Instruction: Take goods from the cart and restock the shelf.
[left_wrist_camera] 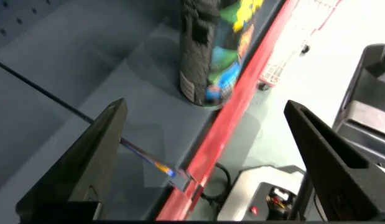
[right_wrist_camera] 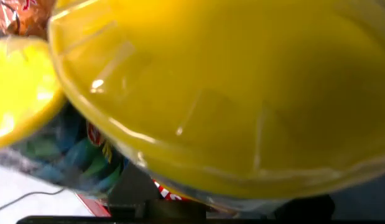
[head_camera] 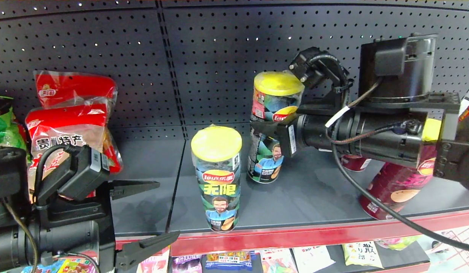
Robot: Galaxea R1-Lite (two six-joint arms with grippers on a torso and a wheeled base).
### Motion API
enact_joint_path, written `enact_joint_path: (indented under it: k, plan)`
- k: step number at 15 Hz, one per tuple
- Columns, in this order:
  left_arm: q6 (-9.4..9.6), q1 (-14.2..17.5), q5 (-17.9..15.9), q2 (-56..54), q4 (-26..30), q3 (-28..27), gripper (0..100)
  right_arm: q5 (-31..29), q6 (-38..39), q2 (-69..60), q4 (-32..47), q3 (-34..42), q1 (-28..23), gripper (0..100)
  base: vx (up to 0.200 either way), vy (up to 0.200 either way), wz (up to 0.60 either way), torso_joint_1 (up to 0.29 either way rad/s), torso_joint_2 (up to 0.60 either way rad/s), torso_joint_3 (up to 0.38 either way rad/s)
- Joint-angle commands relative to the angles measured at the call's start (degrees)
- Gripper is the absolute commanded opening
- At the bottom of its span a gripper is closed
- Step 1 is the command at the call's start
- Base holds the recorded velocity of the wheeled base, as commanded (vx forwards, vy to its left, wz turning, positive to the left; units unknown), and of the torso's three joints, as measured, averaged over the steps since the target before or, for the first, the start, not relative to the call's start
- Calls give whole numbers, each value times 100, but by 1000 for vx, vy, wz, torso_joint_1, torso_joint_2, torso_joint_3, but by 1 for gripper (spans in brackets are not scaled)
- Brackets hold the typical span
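Two chip cans with yellow lids stand on the grey shelf. The front can stands free near the red shelf edge; in the left wrist view this can is just beyond my left gripper. The rear can leans slightly, and my right gripper is shut on its middle. Its yellow lid sits close under the right wrist camera, beside the front can's lid. My left gripper is open and holds nothing, at the shelf's front edge left of the front can; its fingers spread wide.
Red snack bags and a green bag stand at the shelf's left. Maroon chip cans lean at the right behind my right arm. Bare shelf lies between the bags and the front can. Packets fill the lower shelf. A wire cart stands on the floor.
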Motion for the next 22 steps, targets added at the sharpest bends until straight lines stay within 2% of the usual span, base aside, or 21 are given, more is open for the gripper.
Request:
enact_joint_path:
  k: [1, 5, 7, 16, 22]
  plan:
    - [-18, -3, -1, -146, -5, 115, 100, -1, 21, 266, 2, -195, -29, 0, 0, 0, 0, 0, 0, 0]
    - [-36, 6, 8, -252, 12, 177, 100, -1, 12, 530, 2, -468, -29, 0, 0, 0, 0, 0, 0, 0]
    - [-141, 6, 8, -313, 12, 168, 100, -1, 12, 714, -51, -617, -29, 0, 0, 0, 0, 0, 0, 0]
    - [-150, 6, 43, -322, 12, 159, 100, 78, -15, 1224, -245, -1030, -20, 0, 0, 0, 0, 0, 0, 0]
    - [-221, 6, 43, -322, 3, 159, 100, 104, -15, 1602, -245, -1320, 24, 0, 0, 0, 0, 0, 0, 0]
